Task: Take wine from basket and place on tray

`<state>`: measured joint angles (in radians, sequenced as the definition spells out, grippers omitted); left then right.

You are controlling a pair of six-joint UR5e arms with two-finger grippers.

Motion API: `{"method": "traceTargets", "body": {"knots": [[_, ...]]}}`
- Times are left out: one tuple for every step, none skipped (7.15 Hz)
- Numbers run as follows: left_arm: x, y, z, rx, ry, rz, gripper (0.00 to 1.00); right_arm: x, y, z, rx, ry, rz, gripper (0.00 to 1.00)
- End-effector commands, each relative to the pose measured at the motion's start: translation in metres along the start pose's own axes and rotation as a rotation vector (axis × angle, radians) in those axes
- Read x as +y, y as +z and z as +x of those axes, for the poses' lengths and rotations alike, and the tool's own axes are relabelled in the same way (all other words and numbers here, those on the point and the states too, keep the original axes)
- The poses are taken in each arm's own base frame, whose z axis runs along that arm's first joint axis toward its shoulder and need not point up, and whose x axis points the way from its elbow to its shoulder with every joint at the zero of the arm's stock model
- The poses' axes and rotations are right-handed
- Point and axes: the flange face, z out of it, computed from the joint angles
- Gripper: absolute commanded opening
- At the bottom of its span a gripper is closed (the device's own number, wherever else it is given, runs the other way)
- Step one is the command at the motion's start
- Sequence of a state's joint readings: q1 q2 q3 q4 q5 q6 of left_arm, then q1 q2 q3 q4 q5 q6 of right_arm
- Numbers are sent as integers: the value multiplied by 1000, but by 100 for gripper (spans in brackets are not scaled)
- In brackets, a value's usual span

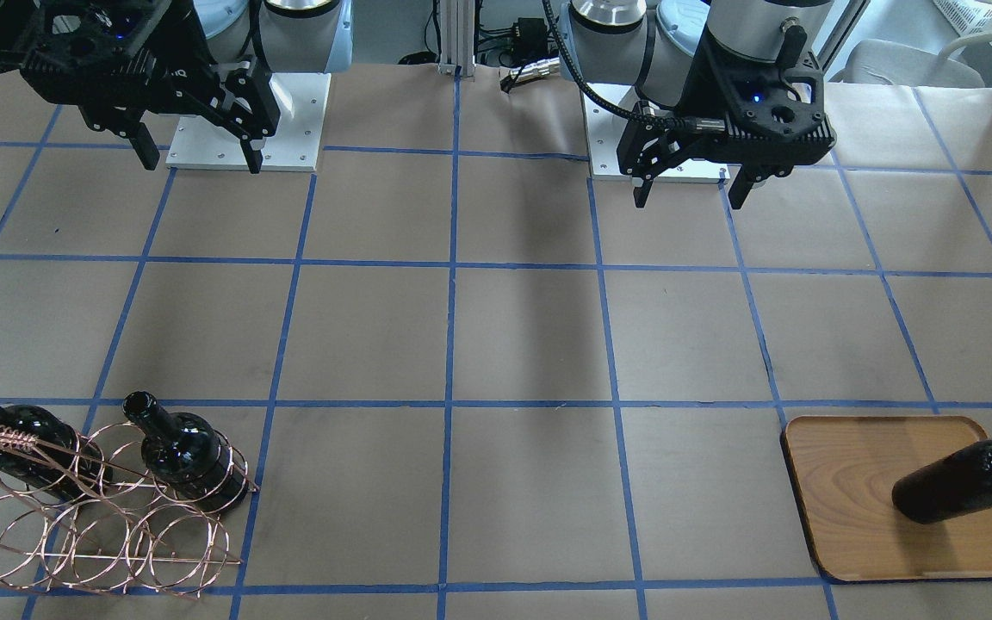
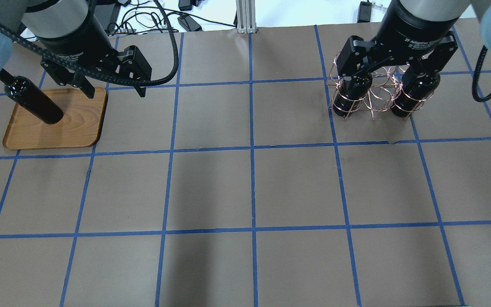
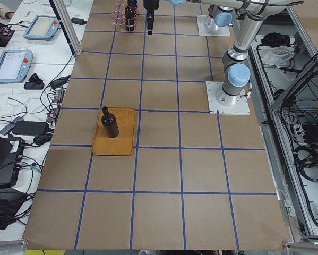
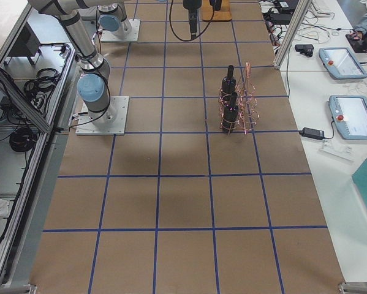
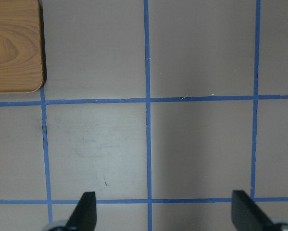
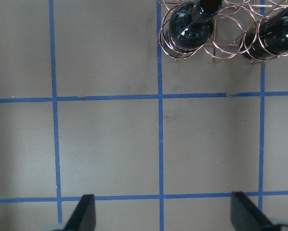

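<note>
One glossy black glass wine bottle (image 1: 965, 480) stands on the light-brown wooden tray (image 1: 840, 482); two more sit in the copper wire basket (image 1: 91, 534), while left tool (image 1: 688, 194) and right tool (image 1: 201, 159) hang released and empty, raised clear of the necks.

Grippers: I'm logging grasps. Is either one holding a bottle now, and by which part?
Nothing is held: left gripper and right gripper are open and empty. One bottle stands on the tray, the other bottles in the basket.

Three wine bottles (image 1: 965, 482) (image 1: 186, 452) (image 1: 31, 430), one wire basket (image 1: 100, 517), one tray (image 1: 840, 491), two end effectors (image 1: 687, 202) (image 1: 202, 165)
</note>
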<state>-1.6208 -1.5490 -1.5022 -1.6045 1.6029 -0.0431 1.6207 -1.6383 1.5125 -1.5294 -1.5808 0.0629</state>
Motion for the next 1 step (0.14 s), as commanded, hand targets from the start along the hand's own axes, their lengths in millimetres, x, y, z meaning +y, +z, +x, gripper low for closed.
{"method": "traceTargets", "body": {"knots": [[-1,3,0,1,1,-11,100,0,0,1,1,2,0,100]]}}
